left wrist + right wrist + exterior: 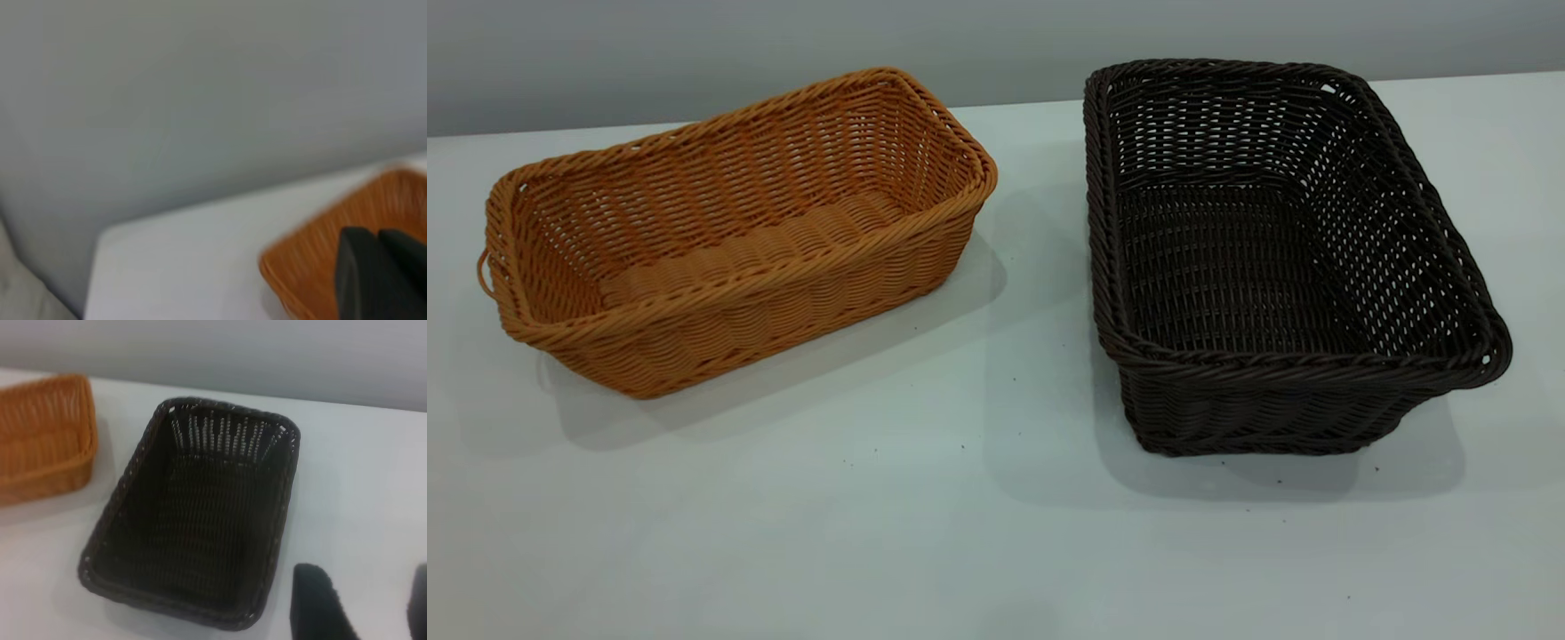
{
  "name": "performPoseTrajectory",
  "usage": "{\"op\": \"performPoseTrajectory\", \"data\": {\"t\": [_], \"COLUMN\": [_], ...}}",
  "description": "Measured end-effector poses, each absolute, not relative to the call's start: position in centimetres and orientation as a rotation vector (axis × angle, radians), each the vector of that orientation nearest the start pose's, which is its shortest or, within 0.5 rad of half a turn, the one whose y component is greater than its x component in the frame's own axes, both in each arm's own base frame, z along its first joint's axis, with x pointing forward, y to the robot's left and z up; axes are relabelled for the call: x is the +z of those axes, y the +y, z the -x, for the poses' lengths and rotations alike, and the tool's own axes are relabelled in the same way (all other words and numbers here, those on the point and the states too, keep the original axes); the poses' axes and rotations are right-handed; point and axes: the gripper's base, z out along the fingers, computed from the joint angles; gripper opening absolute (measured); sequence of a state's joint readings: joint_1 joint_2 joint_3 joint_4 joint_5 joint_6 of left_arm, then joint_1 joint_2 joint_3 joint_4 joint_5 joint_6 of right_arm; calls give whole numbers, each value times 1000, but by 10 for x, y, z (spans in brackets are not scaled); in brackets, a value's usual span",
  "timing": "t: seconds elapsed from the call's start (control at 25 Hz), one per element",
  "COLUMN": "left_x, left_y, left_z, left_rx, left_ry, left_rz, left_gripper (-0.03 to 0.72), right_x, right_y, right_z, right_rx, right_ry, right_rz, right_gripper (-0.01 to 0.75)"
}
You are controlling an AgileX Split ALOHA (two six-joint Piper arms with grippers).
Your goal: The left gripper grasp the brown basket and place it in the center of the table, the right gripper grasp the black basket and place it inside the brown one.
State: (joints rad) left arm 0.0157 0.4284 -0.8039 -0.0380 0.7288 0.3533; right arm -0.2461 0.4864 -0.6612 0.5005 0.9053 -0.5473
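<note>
Two baskets on the table (pixel 960 533), both upright, open side up, nothing inside either. Neither arm shows in the exterior view.

Brown basket (pixel 729 240) sits on the left half, angled so its long axis runs from near-left to far-right. Its far-right corner is close to the table's back edge; a small loop handle shows on its left end. Black basket (pixel 1272 258) is on the right half, long axis running roughly front to back, far end near the back edge, near-right corner flared toward the right side. The two are apart, with a bare strip of tabletop between them, narrowest at the brown basket's near-right corner. Wide open tabletop in front of both, only a few dark specks on it.

Left gripper (pixel 380 277) is held high, back from the brown basket; the table's edge and corner show beyond it. Fingers (pixel 357 280) look close together, but can't tell whether they're clenched; nothing seen held.

Right gripper (pixel 363 607) hovers high above the table, back from the black basket, not touching. Fingers (pixel 317 603) spread apart, released, holding nothing. The brown basket shows to the left of the black one.

No brand, label or writing readable anywhere.
</note>
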Motion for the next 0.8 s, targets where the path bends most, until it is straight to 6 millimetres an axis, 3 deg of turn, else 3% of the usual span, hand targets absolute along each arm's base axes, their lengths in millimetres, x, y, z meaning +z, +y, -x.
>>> {"op": "performPoseTrajectory", "data": {"t": [0.16,0.36,0.56,0.8], "left_x": [373,352,327,291], "left_y": [-13,-26,-38,-56], "left_z": [-95,-136,-172,-204], "left_rx": [149,137,152,182], "left_ry": [1900,2009,2112,2232], "left_rz": [-503,-743,-891,-1079], "left_gripper": [253,427,468,470], "right_x": [325,312,309,312], "right_y": [12,18,27,30], "right_z": [-109,-137,-155,-163], "right_rx": [219,568,919,1116], "right_ry": [2144,2253,2260,2191], "right_rz": [198,-2,-213,-372], "right_gripper": [309,309,309,309]}}
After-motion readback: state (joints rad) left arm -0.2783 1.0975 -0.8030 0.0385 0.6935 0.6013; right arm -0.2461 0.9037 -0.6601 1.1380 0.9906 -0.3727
